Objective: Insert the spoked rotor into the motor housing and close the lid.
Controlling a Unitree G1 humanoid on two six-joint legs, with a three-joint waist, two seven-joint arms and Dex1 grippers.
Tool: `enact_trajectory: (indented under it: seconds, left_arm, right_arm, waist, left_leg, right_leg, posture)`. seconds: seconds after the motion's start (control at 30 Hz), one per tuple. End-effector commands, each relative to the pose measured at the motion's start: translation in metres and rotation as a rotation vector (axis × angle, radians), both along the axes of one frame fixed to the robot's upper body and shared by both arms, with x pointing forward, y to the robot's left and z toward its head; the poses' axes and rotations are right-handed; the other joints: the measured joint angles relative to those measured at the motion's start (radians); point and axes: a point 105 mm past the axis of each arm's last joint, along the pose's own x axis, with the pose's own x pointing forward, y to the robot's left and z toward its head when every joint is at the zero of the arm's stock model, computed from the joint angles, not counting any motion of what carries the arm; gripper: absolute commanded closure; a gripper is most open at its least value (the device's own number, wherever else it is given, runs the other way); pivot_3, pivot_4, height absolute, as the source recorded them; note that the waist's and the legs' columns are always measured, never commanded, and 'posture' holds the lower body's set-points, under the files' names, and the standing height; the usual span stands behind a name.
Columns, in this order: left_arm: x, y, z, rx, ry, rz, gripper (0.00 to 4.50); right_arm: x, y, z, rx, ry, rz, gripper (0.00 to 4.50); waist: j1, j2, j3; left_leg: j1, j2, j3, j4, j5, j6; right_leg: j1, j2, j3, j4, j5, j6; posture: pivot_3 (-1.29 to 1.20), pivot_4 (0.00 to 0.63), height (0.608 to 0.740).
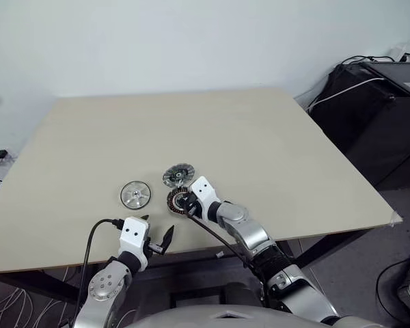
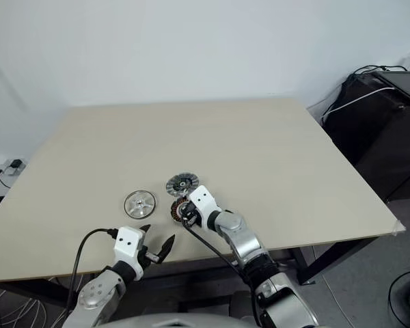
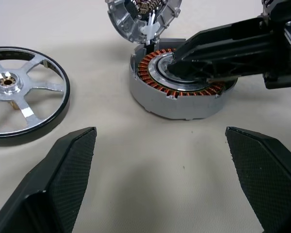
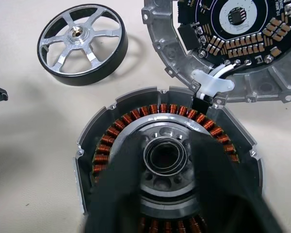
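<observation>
A: Start at the fingers. What is the right gripper (image 1: 185, 202) doing?

B: Its two black fingers (image 4: 121, 194) sit over the pale centre of the motor housing (image 3: 177, 85), one either side of the bore. They stand a little apart with nothing between them; whether they touch the metal I cannot tell.

A: And the left gripper (image 3: 160, 179)?

B: Wide apart and empty, hovering low over the bench (image 1: 260, 137) near its front edge, its textured pads aimed at the housing.

A: So which step is this?

B: Judging by the layout, the rotor is not yet in. The spoked rotor (image 3: 19, 90) lies flat just beside the housing, apart from it: bright, machined spokes, a small brassy hub, a dark band round the rim.

A: And the lid (image 4: 233, 43)?

B: Lying open just behind the housing, joined to it by pale wires, with a ribbed cast rim and a circuit board inside.

A: Next move?

B: Probably clearing the housing's centre, then picking up the rotor by its rim. It is thin and slick, so a level, centred drop into the ring of copper windings matters.
</observation>
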Motion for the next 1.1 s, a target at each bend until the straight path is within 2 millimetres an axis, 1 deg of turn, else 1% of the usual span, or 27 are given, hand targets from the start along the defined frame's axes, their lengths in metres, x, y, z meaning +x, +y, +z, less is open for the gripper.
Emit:
enact_trajectory:
  seconds: [0.03,0.17,0.2,0.23,0.33,0.5,0.63,0.83,0.97,1.1]
  left_arm:
    - [0.005,-0.001,0.014,-0.011,-0.053,-0.001,0.0]
    - [0.005,-0.001,0.012,-0.012,-0.047,-0.005,0.0]
    - [0.005,-0.001,0.011,-0.011,-0.046,-0.006,0.0]
    - [0.005,-0.001,0.011,-0.012,-0.045,-0.007,0.0]
    - [0.006,-0.001,0.011,-0.015,-0.045,-0.01,0.0]
    - [0.006,-0.001,0.01,-0.014,-0.041,-0.014,0.0]
    - [0.006,-0.001,0.01,-0.013,-0.039,-0.015,0.0]
    - [0.006,0.001,0.008,-0.013,-0.035,-0.009,0.0]
    - [0.005,0.001,0.006,-0.016,-0.033,-0.003,0.0]
    - [0.004,0.001,0.005,-0.019,-0.032,0.0,0.0]
  right_arm:
    - [0.002,0.0,0.021,0.064,-0.05,0.021,1.87]
    - [-0.008,-0.001,0.047,0.148,-0.078,0.058,1.87]
    - [-0.009,-0.001,0.05,0.158,-0.082,0.059,1.87]
    - [-0.011,-0.002,0.054,0.166,-0.09,0.057,2.06]
    - [-0.016,-0.005,0.059,0.154,-0.1,0.044,2.8]
    - [-0.018,-0.003,0.05,0.044,-0.106,0.029,4.47]
    - [-0.016,0.006,0.042,-0.019,-0.084,0.033,4.47]
    - [-0.004,0.016,0.042,-0.059,-0.082,0.027,4.47]
    - [0.001,0.017,0.036,-0.085,-0.071,0.026,4.47]
    - [0.005,0.012,0.029,-0.107,-0.063,0.007,4.47]
  waist:
    - [0.001,0.0,0.0]
    - [0.003,0.0,0.0]
    - [0.003,0.0,0.0]
    - [0.002,0.0,0.0]
    - [0.004,0.0,0.0]
    - [0.004,0.0,0.0]
    - [0.003,0.0,0.0]
    - [0.003,0.0,0.0]
    - [0.004,0.0,0.0]
    - [0.003,0.0,0.0]
  left_leg:
    - [0.0,0.0,0.0,0.0,0.0,0.0]
    - [-0.001,0.0,0.0,0.0,0.0,0.0]
    - [-0.001,0.0,0.0,0.0,0.0,0.0]
    - [-0.001,0.0,0.0,0.0,0.0,0.0]
    - [-0.001,0.0,-0.001,0.0,0.0,0.0]
    - [-0.001,0.0,0.0,0.0,0.0,-0.001]
    - [-0.001,0.0,0.0,0.0,0.0,-0.001]
    - [-0.001,0.0,0.0,0.0,0.0,-0.001]
    - [-0.001,0.0,0.0,0.0,0.0,0.0]
    - [-0.001,0.0,0.0,0.0,0.0,0.0]
  right_leg:
    - [0.0,0.0,0.0,0.0,0.0,0.0]
    - [-0.001,0.0,0.0,-0.001,0.0,-0.001]
    - [-0.001,0.0,0.0,-0.001,0.0,-0.001]
    - [-0.001,0.0,0.0,-0.001,0.0,0.0]
    - [0.0,0.0,0.0,0.0,-0.002,0.003]
    - [-0.001,0.0,0.0,0.0,-0.002,0.002]
    - [-0.001,0.0,0.0,0.0,-0.001,0.0]
    - [-0.001,0.0,0.0,0.0,0.0,-0.001]
    - [-0.001,0.0,0.0,0.0,0.0,-0.001]
    - [-0.001,0.0,0.0,-0.001,0.0,-0.001]
  posture:
    - [0.0,0.0,0.74]
    - [0.0,0.0,0.74]
    - [0.0,0.0,0.74]
    - [0.0,0.0,0.74]
    - [0.0,0.0,0.74]
    - [0.0,0.0,0.74]
    - [0.0,0.0,0.74]
    - [0.0,0.0,0.74]
    - [0.0,0.0,0.74]
    - [0.0,0.0,0.74]
